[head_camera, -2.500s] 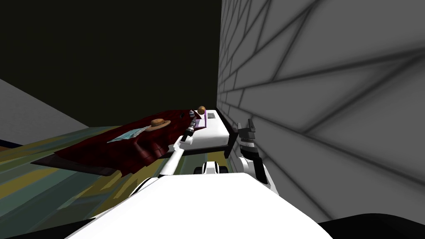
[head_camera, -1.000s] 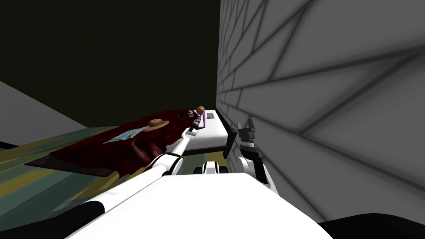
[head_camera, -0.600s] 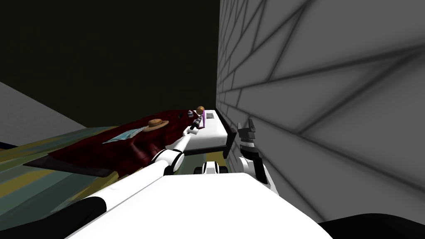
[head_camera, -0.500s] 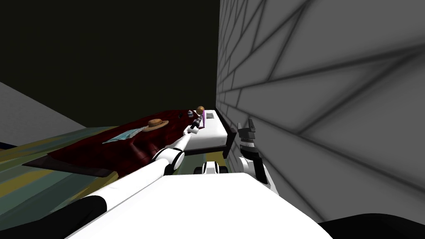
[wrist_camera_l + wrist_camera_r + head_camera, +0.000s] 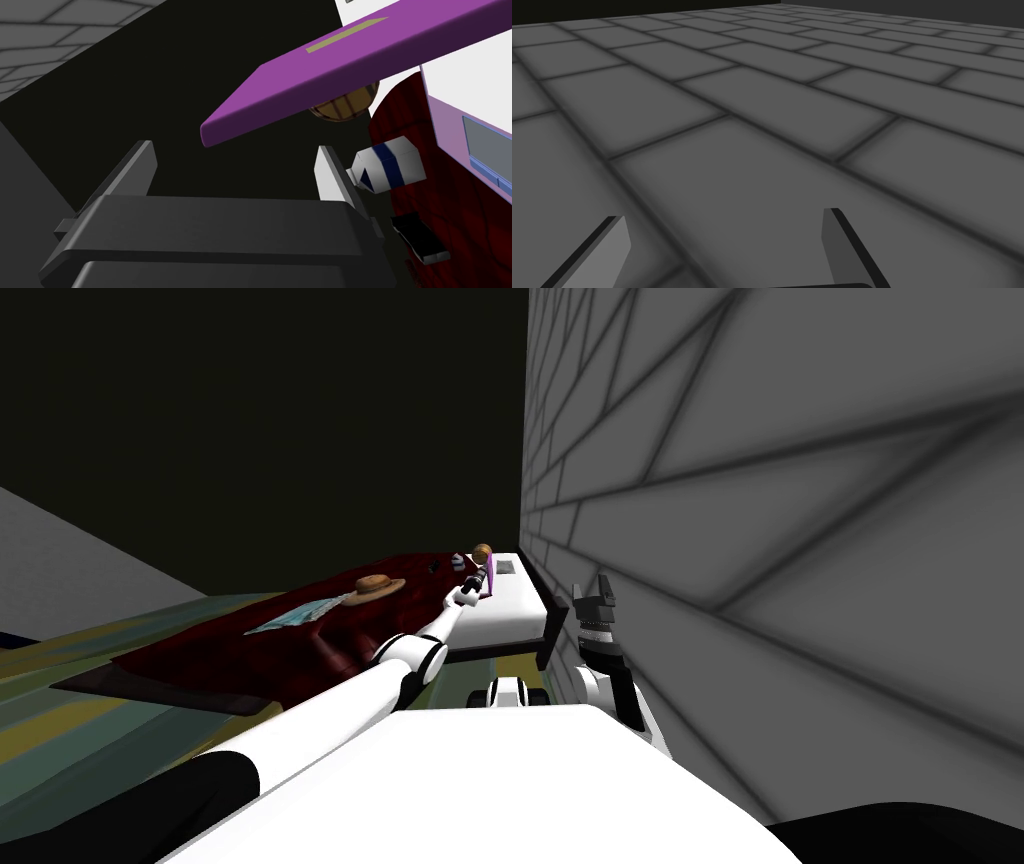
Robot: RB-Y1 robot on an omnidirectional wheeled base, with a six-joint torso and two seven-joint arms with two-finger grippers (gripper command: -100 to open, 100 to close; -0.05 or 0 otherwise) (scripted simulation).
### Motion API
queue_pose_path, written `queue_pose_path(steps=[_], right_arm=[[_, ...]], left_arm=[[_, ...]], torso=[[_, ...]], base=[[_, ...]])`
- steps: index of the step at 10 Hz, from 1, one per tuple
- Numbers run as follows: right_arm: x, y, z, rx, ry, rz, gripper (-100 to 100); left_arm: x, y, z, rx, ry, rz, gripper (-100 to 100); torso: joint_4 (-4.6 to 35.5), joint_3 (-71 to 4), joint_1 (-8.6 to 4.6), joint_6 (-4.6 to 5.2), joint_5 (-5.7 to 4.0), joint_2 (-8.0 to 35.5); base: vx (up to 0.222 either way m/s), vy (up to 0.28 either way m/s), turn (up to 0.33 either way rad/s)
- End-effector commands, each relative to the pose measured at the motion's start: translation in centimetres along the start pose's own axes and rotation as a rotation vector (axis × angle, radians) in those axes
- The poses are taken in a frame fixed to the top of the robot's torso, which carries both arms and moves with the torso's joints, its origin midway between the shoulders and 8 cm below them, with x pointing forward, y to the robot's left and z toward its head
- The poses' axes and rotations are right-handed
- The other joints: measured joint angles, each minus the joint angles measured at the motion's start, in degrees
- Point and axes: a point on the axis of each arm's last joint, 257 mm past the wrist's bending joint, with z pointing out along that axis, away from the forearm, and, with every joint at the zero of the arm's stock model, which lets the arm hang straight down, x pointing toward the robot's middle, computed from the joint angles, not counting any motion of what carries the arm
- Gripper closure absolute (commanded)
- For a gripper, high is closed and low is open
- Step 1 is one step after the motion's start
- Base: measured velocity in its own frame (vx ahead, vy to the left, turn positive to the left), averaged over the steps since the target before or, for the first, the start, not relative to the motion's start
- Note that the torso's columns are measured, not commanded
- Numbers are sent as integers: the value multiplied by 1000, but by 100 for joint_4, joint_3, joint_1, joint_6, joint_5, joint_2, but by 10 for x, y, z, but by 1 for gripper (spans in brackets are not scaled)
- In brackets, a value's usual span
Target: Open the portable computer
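The spread, empty left gripper (image 5: 235,152) is held near the part-raised flat purple laptop lid (image 5: 350,57); the right gripper (image 5: 727,220) is likewise spread.

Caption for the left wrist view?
Open left gripper at the lid edge of the partly open purple laptop, striped carton beside one finger.

We see the portable computer (image 5: 465,130) as smooth and matt, its lid (image 5: 350,65) an even purple with a flat tan stripe. Past the lid's edge a round brown thing (image 5: 345,105) shows wood-like slats. The carton (image 5: 392,167) looks like matt paperboard, white and blue. Under them the dark red bedspread (image 5: 465,225) reads as cloth, creased and folded. The fingers (image 5: 137,167) of our left gripper (image 5: 235,147) are smooth light grey, and its body (image 5: 215,235) is dark and matt. The hat (image 5: 374,586) on the bedspread looks like straw. The wall (image 5: 762,125) is matt grey brick.
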Motion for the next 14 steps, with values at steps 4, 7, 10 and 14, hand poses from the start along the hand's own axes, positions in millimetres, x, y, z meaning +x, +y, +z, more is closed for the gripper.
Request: queue_pose_path(steps=[4,7,10,14], right_arm=[[0,0,0,0,0,0,0],[0,0,0,0,0,0,0],[0,0,0,0,0,0,0],[0,0,0,0,0,0,0]], left_arm=[[-13,3,19,-74,6,47,-100],[-15,3,21,-80,4,51,-100],[-71,44,9,-122,-75,-8,100],[-131,75,-12,-132,-164,-58,100]], torso=[[0,-1,-3,0,-1,-2],[0,0,2,0,1,1],[-44,-20,32,-18,18,-26],[-61,-34,35,-20,25,-46]], base=[[4,-18,-2],[0,-8,-1],[-40,15,-272],[-50,22,-218]])
